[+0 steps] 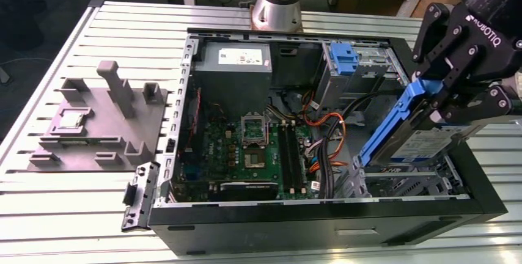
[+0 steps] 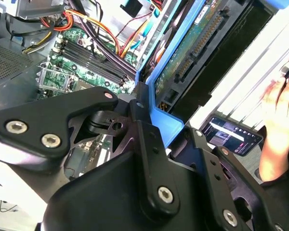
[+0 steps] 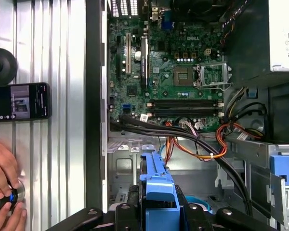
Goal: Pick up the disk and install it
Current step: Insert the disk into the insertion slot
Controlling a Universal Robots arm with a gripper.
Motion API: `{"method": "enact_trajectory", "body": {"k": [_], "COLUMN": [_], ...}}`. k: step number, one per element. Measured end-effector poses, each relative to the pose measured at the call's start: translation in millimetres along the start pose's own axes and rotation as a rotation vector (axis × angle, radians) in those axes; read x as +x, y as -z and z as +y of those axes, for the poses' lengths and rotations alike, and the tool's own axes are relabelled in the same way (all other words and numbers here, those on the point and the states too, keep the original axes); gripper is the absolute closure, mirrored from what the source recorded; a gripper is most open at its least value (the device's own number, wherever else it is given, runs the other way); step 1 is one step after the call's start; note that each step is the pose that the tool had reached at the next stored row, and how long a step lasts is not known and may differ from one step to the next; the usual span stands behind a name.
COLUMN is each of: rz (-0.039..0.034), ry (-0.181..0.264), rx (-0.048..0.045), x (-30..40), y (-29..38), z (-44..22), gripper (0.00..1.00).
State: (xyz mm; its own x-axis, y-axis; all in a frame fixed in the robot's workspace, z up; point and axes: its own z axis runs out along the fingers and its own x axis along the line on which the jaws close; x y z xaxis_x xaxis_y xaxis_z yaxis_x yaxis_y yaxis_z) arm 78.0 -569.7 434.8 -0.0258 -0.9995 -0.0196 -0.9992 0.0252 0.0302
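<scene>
Leaning in the tool (image 1: 434,96), the blue-framed disk (image 1: 426,146) seems silver-grey.

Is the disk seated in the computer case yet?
Not seated: the claw holds the disk tilted over the open computer case.

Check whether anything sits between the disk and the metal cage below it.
Nothing visible does. The gripper holds the disk tilted just above the metal cage in a corner of the case. The black and orange cables run beside that gap, on the exterior view's left, not across it.
</scene>
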Motion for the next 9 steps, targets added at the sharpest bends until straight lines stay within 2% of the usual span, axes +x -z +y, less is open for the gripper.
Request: {"method": "enact_trajectory", "body": {"k": [9], "rz": [0.0004], "ry": [0.010], "rx": [-0.0002], "x": [1.1], "y": [-1.7], "z": [-0.4], "gripper": [0.63]}}
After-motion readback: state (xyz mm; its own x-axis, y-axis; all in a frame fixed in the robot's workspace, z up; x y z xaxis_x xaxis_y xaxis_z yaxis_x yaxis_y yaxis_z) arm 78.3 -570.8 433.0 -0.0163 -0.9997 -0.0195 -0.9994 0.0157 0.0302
